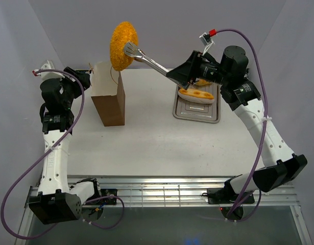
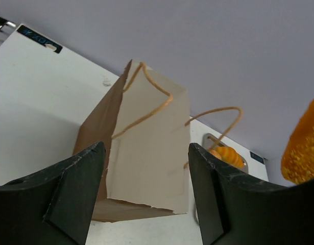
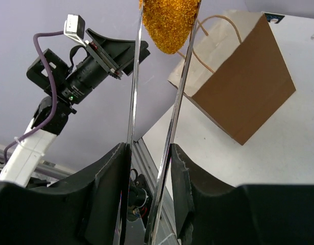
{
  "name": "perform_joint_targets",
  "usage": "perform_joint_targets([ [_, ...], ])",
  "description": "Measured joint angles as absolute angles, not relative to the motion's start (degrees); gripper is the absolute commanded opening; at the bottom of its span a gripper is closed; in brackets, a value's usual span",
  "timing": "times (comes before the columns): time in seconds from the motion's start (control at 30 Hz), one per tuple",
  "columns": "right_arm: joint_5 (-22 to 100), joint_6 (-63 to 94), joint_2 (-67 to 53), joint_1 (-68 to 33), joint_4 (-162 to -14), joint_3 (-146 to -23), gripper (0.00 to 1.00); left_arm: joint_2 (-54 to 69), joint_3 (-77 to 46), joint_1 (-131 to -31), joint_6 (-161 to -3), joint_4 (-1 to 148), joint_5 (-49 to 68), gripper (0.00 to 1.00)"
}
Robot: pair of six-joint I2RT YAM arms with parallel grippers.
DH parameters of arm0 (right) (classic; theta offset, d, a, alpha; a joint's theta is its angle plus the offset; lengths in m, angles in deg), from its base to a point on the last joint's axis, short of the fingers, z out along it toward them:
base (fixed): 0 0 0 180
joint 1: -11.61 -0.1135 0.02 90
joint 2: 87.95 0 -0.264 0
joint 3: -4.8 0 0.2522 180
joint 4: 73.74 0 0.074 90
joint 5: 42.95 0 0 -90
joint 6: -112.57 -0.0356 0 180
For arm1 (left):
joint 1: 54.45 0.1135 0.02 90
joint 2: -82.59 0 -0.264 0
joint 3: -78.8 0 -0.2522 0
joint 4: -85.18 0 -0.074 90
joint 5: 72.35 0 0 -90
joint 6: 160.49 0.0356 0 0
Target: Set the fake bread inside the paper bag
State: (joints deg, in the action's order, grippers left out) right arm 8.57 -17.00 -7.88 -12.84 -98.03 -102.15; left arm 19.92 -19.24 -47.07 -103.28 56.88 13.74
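Top view: my right gripper [image 1: 178, 75] is clamped on the handle end of the silver tongs [image 1: 151, 61]. Their tips pinch the big oval loaf [image 1: 124, 45] aloft, on end, to the right of the open mouth of the paper bag [image 1: 110, 102]. The loaf's lower tip is not yet inside the rim. The bag stands upright on the table [image 1: 146, 148], left of centre, with my left gripper [image 1: 88, 77] just beside its top edge on the far-left side. The baguette [image 1: 196, 95] lies on the steel tray [image 1: 195, 115] under my right wrist, another loaf [image 1: 203, 81] partly hidden behind it. Left wrist view: my fingers [image 2: 75, 189] are spread wide with nothing between them. The bag [image 2: 146, 153] stands beyond the gap, its string handles [image 2: 146, 102] drooping. The oval loaf [image 2: 305, 148] shows at the right edge, and a ridged orange piece, probably the croissant [image 2: 228, 155], sits on the tray behind. Right wrist view: my fingers [image 3: 108, 194] press the two tong arms [image 3: 134, 102] inward. The arms squeeze the loaf [image 3: 169, 23] at the top of the view, with the bag [image 3: 243, 87] beyond.
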Motion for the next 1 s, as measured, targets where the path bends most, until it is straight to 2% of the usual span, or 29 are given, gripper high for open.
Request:
perform_joint_targets([
  [0.2,12.1,-15.7,-3.7,-19.0,-98.1,-109.0,0.08,22.6,-20.9,-47.0,-104.4,63.3,8.8,0.78],
  [0.47,17.2,-14.0,0.2,-25.7,-98.5,-110.0,0.08,21.1,-24.9,-46.0,-105.2,66.3,7.5,0.77],
  [0.9,23.6,-12.2,1.4,-27.6,-101.4,-110.0,0.08,18.3,-28.7,-42.5,-109.4,70.9,3.2,0.7],
  [1.0,24.5,-11.8,1.5,-28.0,-101.5,-110.0,0.08,17.2,-29.5,-41.6,-110.8,72.5,1.9,0.64],
])
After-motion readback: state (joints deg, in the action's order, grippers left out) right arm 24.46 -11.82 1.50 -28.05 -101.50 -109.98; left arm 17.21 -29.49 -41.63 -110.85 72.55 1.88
